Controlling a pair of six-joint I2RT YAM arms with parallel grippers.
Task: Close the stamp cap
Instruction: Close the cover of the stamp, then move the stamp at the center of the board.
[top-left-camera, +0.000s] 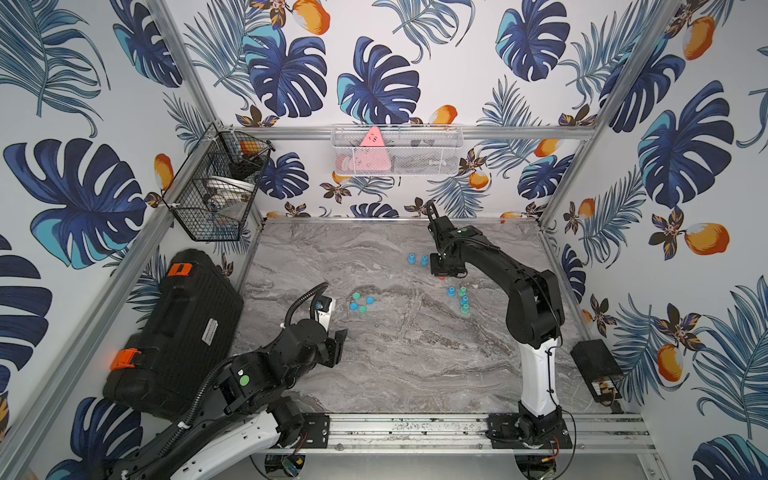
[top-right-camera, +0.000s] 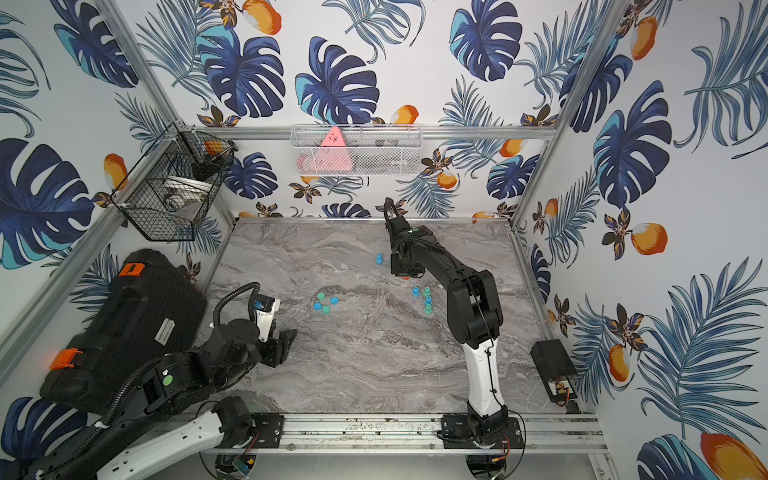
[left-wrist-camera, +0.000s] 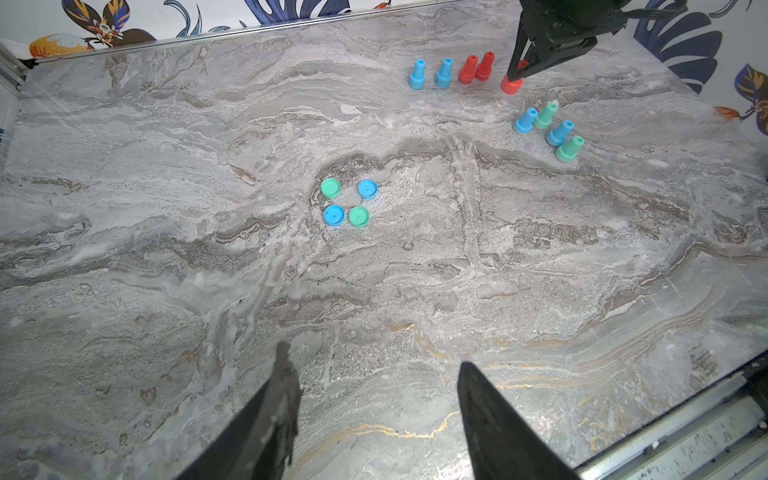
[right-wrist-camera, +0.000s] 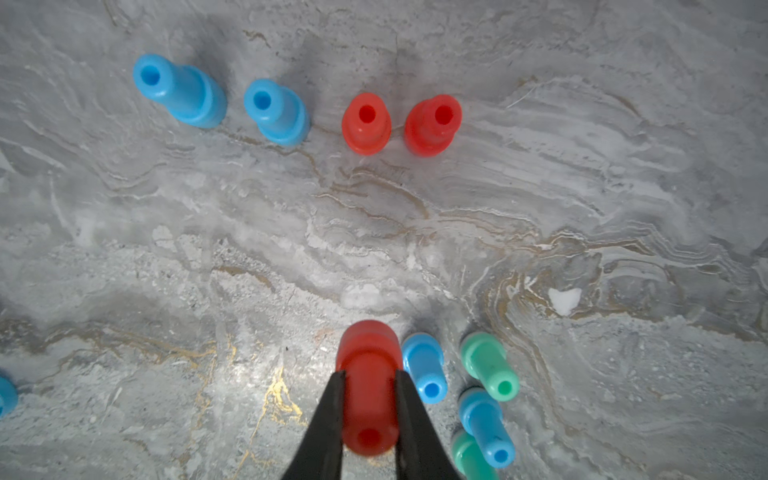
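The red stamp (right-wrist-camera: 368, 365) is held upright over the far right part of the desk (left-wrist-camera: 166, 216), its wide base pointing down. That base is lifted clear of the surface. The right end effector (right-wrist-camera: 370, 376) pinches the stamp's narrow stem from both sides, its two black fingers pressed against the red plastic.

Just beside the held stamp stands a cluster of four stamps (left-wrist-camera: 548, 131), two blue and two green, close together. Farther back on the desk, a pair of red stamps (right-wrist-camera: 399, 124) stands side by side, nearly touching, and a pair of blue stamps (right-wrist-camera: 226, 104) stands next to them in the same row.

Nearer the middle of the desk lie four loose caps (left-wrist-camera: 348, 202), two green and two blue, set in a small square, well apart from all the stamps.

The left end effector (left-wrist-camera: 374, 357) hangs over the near part of the desk with its fingers spread and nothing between them.

In a top view, a black case (top-left-camera: 174, 332) lies beside the desk's left edge.
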